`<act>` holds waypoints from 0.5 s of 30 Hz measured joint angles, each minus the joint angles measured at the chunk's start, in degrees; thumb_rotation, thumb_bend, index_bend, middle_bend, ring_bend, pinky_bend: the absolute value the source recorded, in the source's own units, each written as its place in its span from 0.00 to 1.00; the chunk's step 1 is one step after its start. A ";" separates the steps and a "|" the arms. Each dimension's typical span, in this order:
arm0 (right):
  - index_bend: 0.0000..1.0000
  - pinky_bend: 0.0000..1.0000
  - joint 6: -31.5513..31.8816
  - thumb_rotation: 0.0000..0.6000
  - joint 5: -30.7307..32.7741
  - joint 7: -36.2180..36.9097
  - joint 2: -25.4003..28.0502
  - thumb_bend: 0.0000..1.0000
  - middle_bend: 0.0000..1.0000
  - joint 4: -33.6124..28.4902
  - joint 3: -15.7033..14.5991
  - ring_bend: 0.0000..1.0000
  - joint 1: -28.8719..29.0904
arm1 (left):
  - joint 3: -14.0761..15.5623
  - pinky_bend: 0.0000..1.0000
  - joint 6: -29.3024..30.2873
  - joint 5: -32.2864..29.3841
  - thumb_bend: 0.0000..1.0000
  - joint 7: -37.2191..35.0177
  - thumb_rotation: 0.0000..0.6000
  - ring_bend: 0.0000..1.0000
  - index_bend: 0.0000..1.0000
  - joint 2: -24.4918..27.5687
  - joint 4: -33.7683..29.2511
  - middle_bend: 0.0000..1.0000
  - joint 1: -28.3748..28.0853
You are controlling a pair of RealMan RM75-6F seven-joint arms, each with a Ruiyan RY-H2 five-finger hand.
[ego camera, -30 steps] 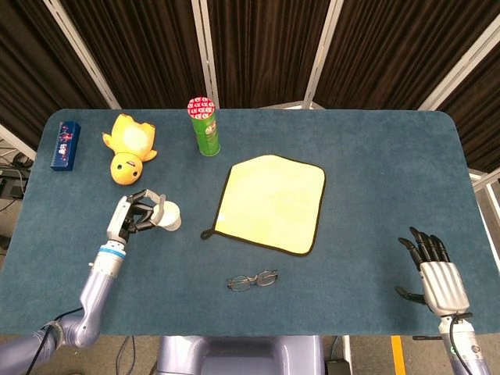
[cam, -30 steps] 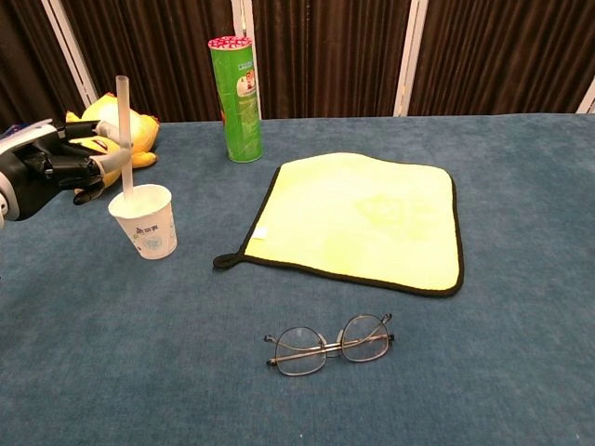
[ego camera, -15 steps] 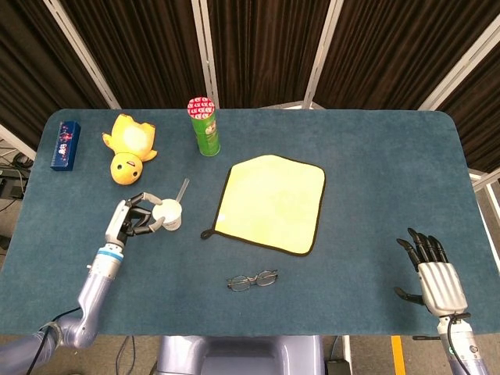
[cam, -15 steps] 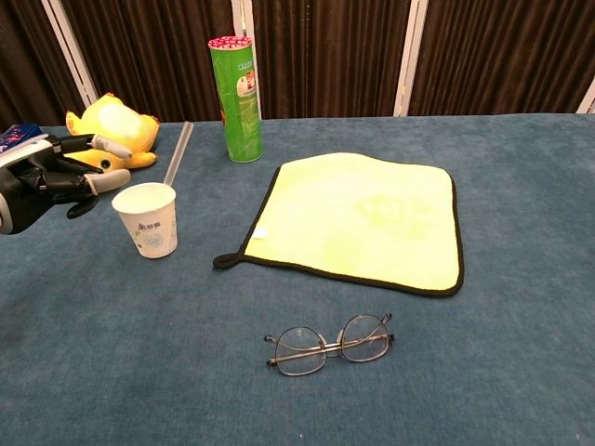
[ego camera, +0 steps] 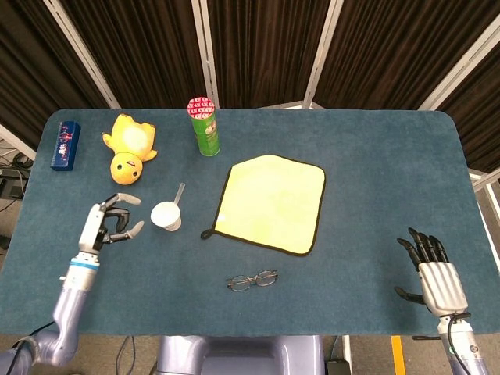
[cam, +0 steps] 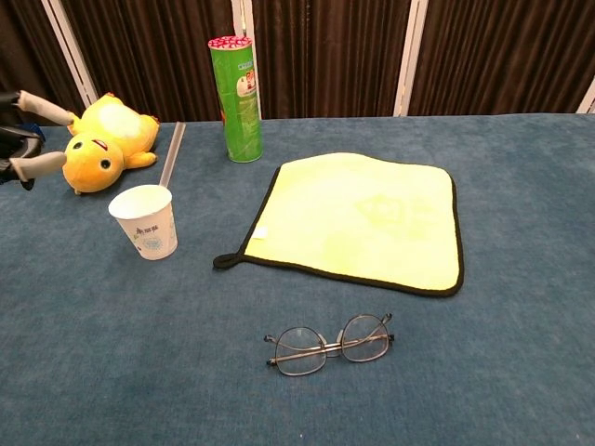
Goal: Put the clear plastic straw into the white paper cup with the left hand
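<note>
Clear straw [cam: 171, 155] leans in the paper cup [cam: 147, 221] near the table's left edge. Left hand [ego camera: 109, 225] beside it, fingers apart, empty. Right hand [ego camera: 434, 273] spread, empty.

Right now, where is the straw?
The straw stands tilted in the cup, leaning on its far rim, on the left of both views. The duck lies behind it, and the left hand is off to the side.

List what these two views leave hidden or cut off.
- Straw's lower end: hidden inside the cup, both views.
- Left hand: cut by the chest view's left edge; only fingers show.
- Right hand: absent from the chest view.
- Blue box print: too small, head view.
</note>
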 measured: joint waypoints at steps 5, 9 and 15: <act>0.13 0.00 0.49 1.00 -0.31 -0.13 -0.45 0.09 0.00 0.61 0.06 0.00 -0.04 | 2.87 0.00 6.02 3.87 0.25 16.71 1.00 0.00 0.12 2.49 0.76 0.00 3.31; 0.13 0.00 1.30 1.00 -0.90 -0.04 -0.73 0.09 0.00 1.01 0.09 0.00 -0.13 | 5.42 0.00 10.72 5.49 0.13 30.12 1.00 0.00 0.04 4.94 0.48 0.00 7.08; 0.13 0.00 3.77 1.00 -2.09 0.66 -1.30 0.09 0.00 1.49 0.62 0.00 -0.35 | 8.62 0.00 14.08 5.30 0.09 42.84 1.00 0.00 0.00 9.20 -1.72 0.00 12.27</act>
